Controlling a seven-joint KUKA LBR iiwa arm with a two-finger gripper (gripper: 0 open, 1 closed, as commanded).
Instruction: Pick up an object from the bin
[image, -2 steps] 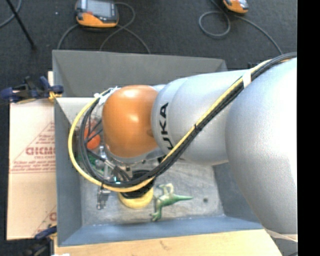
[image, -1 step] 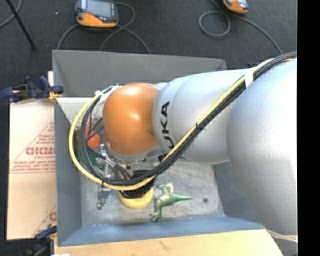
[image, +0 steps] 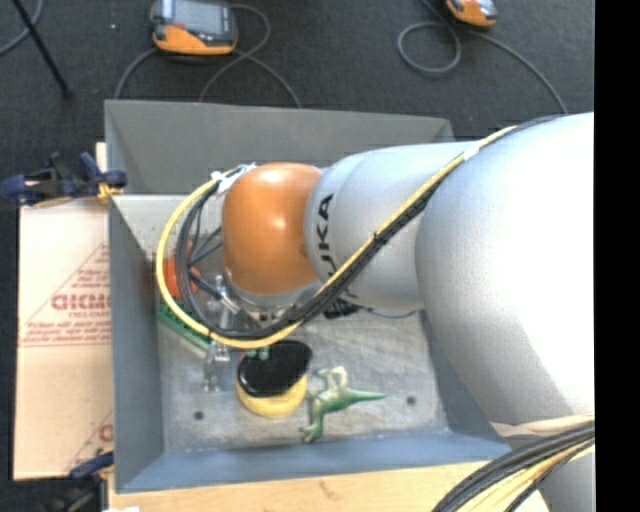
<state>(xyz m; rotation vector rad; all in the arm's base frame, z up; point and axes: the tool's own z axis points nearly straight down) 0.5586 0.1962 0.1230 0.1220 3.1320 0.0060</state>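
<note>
Down into the grey metal bin (image: 135, 330) we go, its floor pale, scuffed and scratched. Hard against the left wall there's an orange rounded object (image: 165, 280), mostly hidden behind the robot's cables. Just nearer lies a flat green strip (image: 183, 325), angled across the floor. The gripper (image: 216, 368) is low in the near-left part of the bin, tucked beneath the arm's orange wrist cover (image: 265, 230); whether it's clenched or released, I can't tell. Right beside it sits a round yellow tub with a black top (image: 270, 385), on the floor, nothing visibly clasping it. Next along, touching the tub, a green plastic toy dinosaur (image: 335, 398) lies on its side. Beyond the far wall, dark floor (image: 330, 50) with looping cables (image: 430, 45) and an orange-and-grey handset (image: 192, 25).
</note>
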